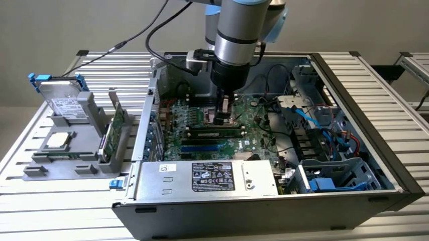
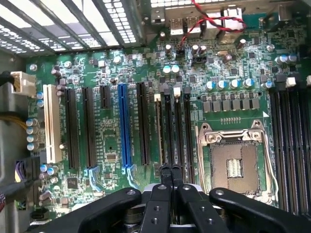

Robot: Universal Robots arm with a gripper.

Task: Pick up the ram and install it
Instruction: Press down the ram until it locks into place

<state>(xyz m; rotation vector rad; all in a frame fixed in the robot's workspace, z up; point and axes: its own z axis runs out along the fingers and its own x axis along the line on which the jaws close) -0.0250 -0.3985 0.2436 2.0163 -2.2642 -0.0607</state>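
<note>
My tool [image 1: 222, 116] is pinched fully together, low inside the open computer case [image 1: 395, 173], fingertips [image 2: 170, 171] just above the ram [image 1: 216, 134] that lies seated in a slot at the motherboard's [image 2: 112, 145] centre, likely to push it home. The empty processor socket [image 2: 234, 165] sits at twelve o'clock of my fingertips. Blue cables [image 1: 315, 120] crowd the case's three o'clock side; a holder [image 1: 74, 150] stands on the surface [image 1: 40, 201] at nine o'clock.
</note>
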